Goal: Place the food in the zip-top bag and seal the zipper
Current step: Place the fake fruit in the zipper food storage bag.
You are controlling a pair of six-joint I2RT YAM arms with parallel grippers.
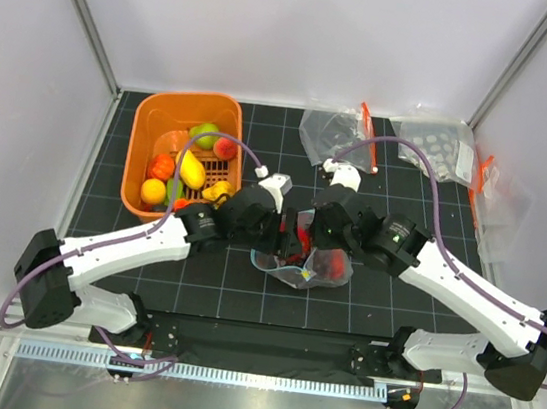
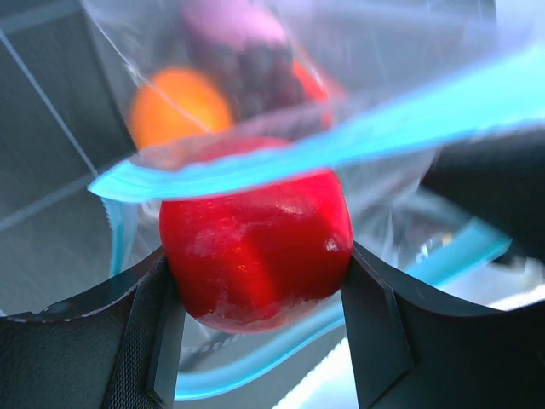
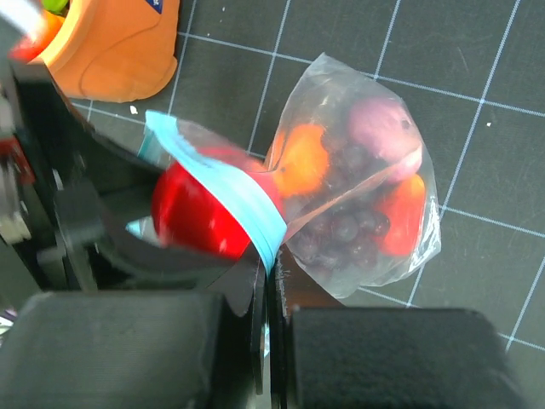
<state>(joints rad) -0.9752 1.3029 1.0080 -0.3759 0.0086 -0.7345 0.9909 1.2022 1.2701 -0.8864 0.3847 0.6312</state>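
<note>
— Left jaws, bottom of frame?
— Pinching a red fruit at the bag's mouth, under the zipper.
— Right jaws?
— Pressed together on the zipper. Bag lies mid-frame on the counter, right of the basket.

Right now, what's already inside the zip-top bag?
Through the clear zip-top bag show an orange fruit, dark grapes, a pinkish piece and a red-orange piece. A red fruit sits at the mouth. Anything beneath the grapes is covered.
</note>
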